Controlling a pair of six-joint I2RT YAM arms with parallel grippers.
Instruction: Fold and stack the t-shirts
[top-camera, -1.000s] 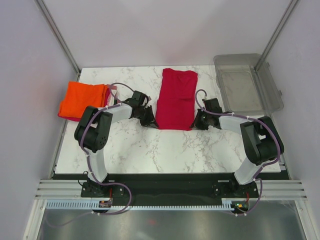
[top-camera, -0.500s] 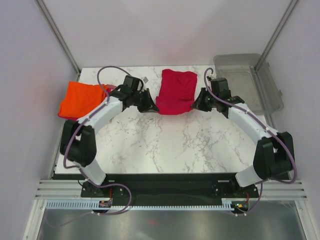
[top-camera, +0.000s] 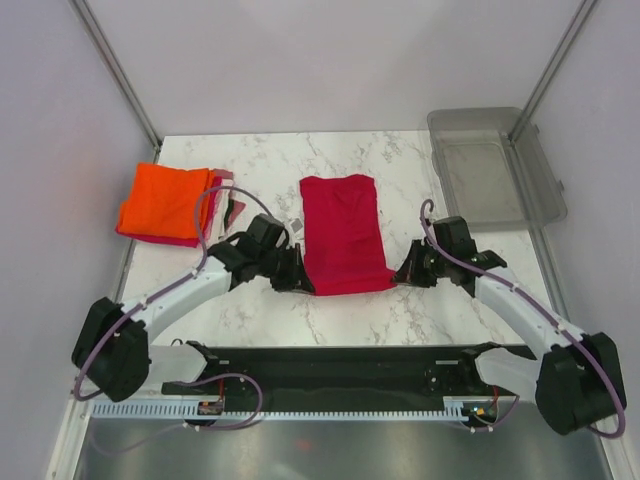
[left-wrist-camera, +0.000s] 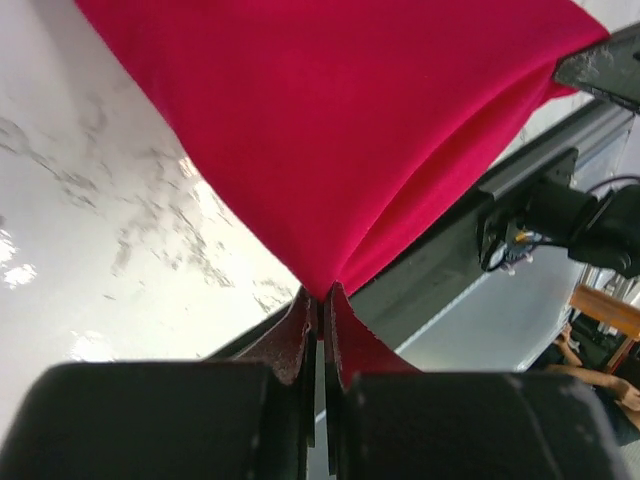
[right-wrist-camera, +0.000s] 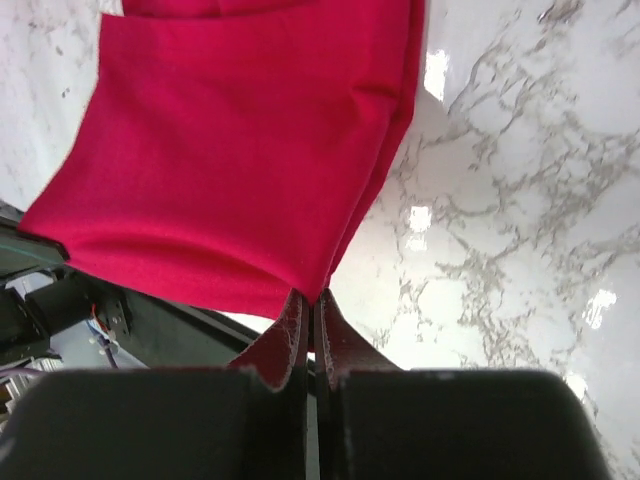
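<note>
Seen from above, the red shirt (top-camera: 342, 235) lies mid-worktop (top-camera: 400, 160), its hem toward the near edge. The orange shirt (top-camera: 165, 200) sits by the left edge. In the left wrist view, the left tool (left-wrist-camera: 320, 300) is clamped on one red corner. In the right wrist view, the right tool (right-wrist-camera: 310, 305) pinches the other.

Two white-and-black arms rise from the bottom of the overhead view and bend inward toward the centre. The left arm (top-camera: 175, 295) has its dark elbow at lower left and its forearm slants up and to the right. The left gripper (top-camera: 298, 281) sits just left of centre, jaws pressed together on one near corner of the crimson t-shirt (top-camera: 340, 225). The right arm (top-camera: 520, 310) mirrors it, elbow at lower right, forearm slanting up and left. The right gripper (top-camera: 402, 273) is likewise clamped on the other near corner.
</note>
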